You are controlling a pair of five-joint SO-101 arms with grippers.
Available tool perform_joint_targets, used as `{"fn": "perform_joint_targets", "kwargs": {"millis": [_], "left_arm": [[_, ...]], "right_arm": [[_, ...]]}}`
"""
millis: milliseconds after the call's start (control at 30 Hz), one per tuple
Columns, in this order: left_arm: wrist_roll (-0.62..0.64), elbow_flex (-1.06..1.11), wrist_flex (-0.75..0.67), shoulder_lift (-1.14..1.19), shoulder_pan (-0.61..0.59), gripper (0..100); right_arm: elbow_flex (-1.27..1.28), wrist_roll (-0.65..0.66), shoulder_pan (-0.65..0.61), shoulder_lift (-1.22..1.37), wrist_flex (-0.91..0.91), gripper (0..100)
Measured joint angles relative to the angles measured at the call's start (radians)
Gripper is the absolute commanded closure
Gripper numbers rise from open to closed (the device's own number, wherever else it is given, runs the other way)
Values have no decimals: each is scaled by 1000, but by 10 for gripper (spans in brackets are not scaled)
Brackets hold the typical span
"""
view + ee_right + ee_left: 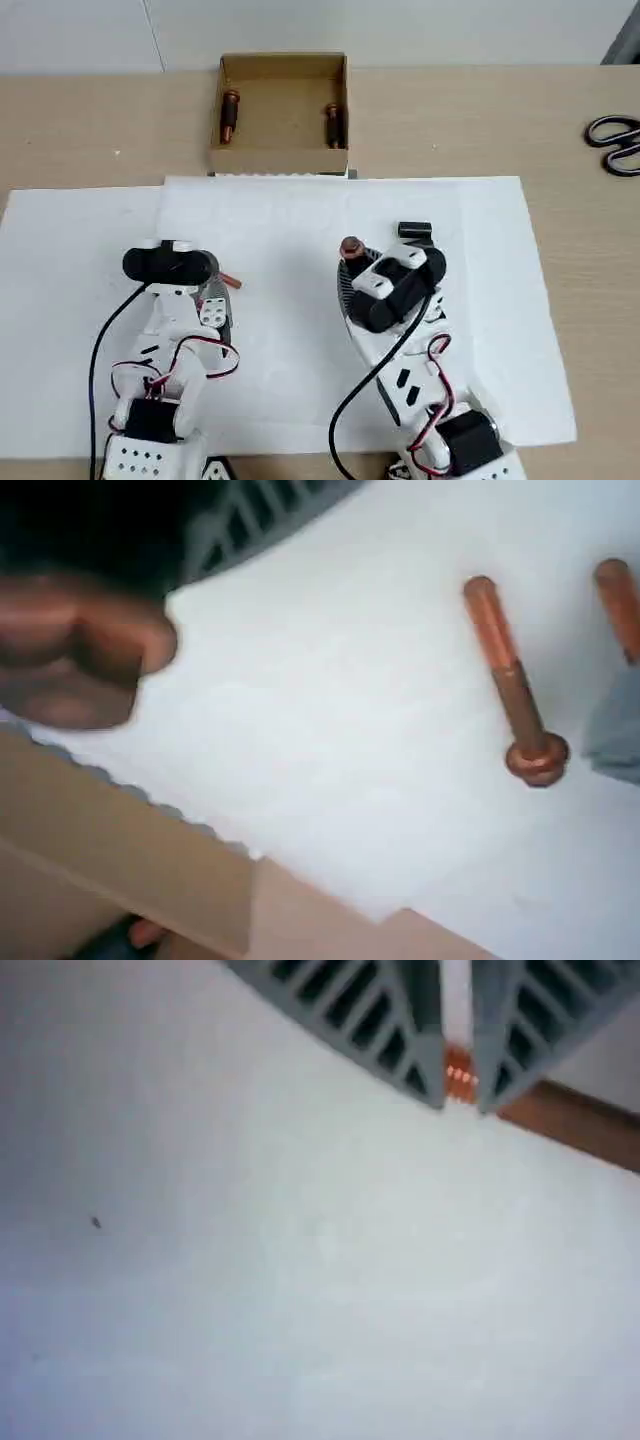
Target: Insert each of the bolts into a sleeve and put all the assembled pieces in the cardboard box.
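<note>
Between the two arms we found an open lane of white paper sheet (290, 225) running up to the brown cardboard box (283, 160). The box's middle lay bare, with one copper assembled piece (230, 116) against each side wall. The left gripper (460, 1100), closed on a copper bolt (230, 281), and the right gripper (351, 256), closed on a copper bolt in a black sleeve (350, 245), flanked that lane. Black-handled scissors (613, 145) lay well off on the wooden table (480, 120).

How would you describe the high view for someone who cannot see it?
Two arms over white paper: the left gripper holds a bolt, the right gripper a copper piece. Beyond, the cardboard box holds two assembled pieces; scissors lie far right.
</note>
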Motion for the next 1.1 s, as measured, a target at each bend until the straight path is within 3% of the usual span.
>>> {"fn": "perform_joint_targets", "kwargs": {"millis": [1100], "left_arm": [[-43, 9, -31, 0, 0, 994]], "right_arm": [[0, -46, 3, 0, -18, 995]]}}
